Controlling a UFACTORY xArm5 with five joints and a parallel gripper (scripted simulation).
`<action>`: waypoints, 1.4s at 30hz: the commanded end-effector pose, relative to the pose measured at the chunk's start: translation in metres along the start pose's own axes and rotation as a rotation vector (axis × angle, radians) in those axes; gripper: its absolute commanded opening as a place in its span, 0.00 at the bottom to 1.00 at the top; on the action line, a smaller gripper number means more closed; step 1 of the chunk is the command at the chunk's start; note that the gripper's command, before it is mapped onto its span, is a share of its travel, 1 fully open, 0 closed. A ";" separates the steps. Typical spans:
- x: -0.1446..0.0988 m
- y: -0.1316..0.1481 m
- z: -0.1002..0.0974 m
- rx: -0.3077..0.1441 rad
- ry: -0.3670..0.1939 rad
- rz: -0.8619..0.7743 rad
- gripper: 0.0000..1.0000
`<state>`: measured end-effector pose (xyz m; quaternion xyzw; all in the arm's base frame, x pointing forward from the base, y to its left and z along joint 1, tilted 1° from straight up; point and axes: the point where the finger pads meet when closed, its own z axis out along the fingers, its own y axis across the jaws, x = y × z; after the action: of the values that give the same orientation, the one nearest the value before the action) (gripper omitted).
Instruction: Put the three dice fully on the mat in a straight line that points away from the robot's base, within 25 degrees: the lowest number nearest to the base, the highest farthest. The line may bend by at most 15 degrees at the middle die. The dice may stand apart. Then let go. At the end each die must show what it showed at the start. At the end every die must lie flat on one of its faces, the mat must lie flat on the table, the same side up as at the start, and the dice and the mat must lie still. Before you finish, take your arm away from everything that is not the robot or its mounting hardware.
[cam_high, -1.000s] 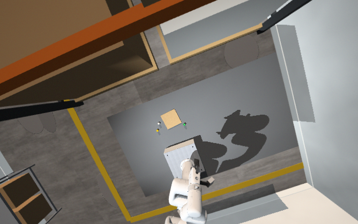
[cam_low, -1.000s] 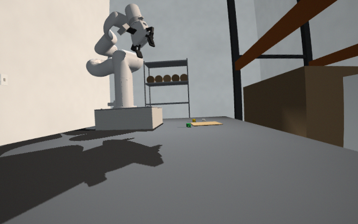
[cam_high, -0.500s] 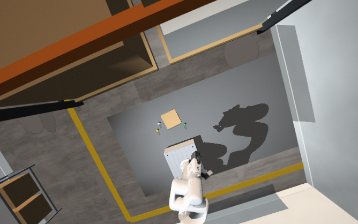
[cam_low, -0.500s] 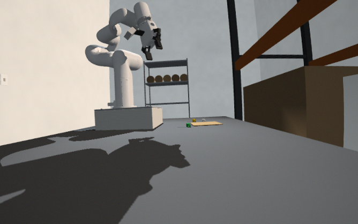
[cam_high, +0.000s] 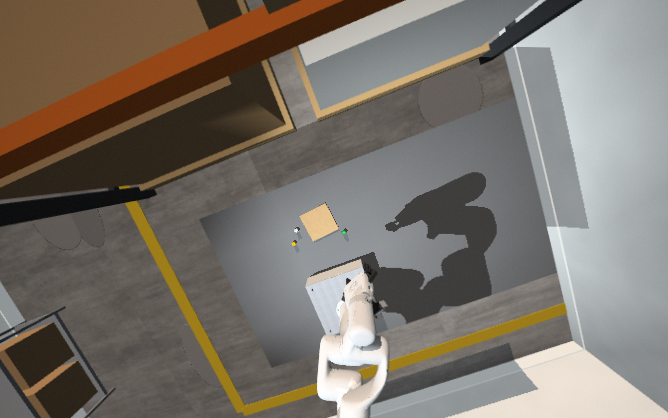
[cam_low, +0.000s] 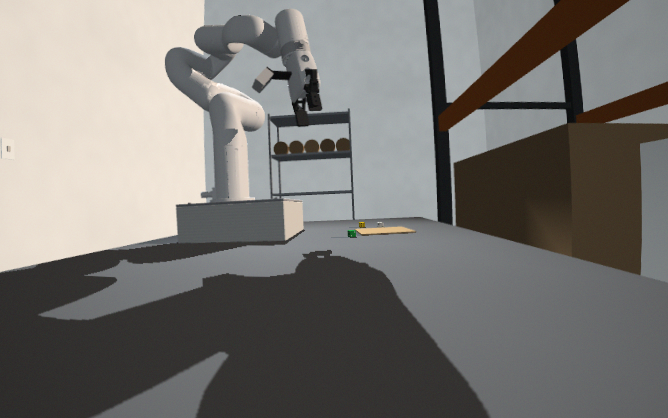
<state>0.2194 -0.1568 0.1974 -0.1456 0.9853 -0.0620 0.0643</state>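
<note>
A tan square mat (cam_high: 318,222) lies flat on the grey table; it also shows in the exterior view (cam_low: 385,230). A white die (cam_high: 296,230) and a yellow die (cam_high: 294,243) sit on the table just off one side of the mat. A green die (cam_high: 344,231) sits off the opposite side. In the exterior view the green die (cam_low: 352,233), yellow die (cam_low: 362,224) and white die (cam_low: 380,224) stand beside the mat. My gripper (cam_low: 306,107) is open and empty, high above the table near the base. The dice faces are too small to read.
The arm stands on a pale block (cam_low: 240,220) on the table. A brown crate (cam_low: 560,195) stands by the table's right side. A metal shelf (cam_low: 311,155) with several round objects stands behind. An orange beam (cam_low: 525,55) crosses overhead.
</note>
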 end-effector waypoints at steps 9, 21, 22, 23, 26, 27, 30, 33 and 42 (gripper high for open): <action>-0.028 -0.009 0.062 -0.072 0.063 0.220 1.00; -0.042 0.002 0.130 -0.115 0.137 0.427 1.00; -0.043 0.003 0.136 -0.118 0.143 0.444 1.00; -0.043 0.005 0.140 -0.120 0.148 0.456 1.00; -0.044 0.006 0.145 -0.122 0.154 0.470 1.00; -0.044 0.006 0.145 -0.122 0.154 0.470 1.00; -0.044 0.006 0.145 -0.122 0.154 0.470 1.00; -0.044 0.006 0.145 -0.122 0.154 0.470 1.00; -0.044 0.006 0.145 -0.122 0.154 0.470 1.00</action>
<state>0.2793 -0.1525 0.0578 0.0890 0.9960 0.0036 -0.0084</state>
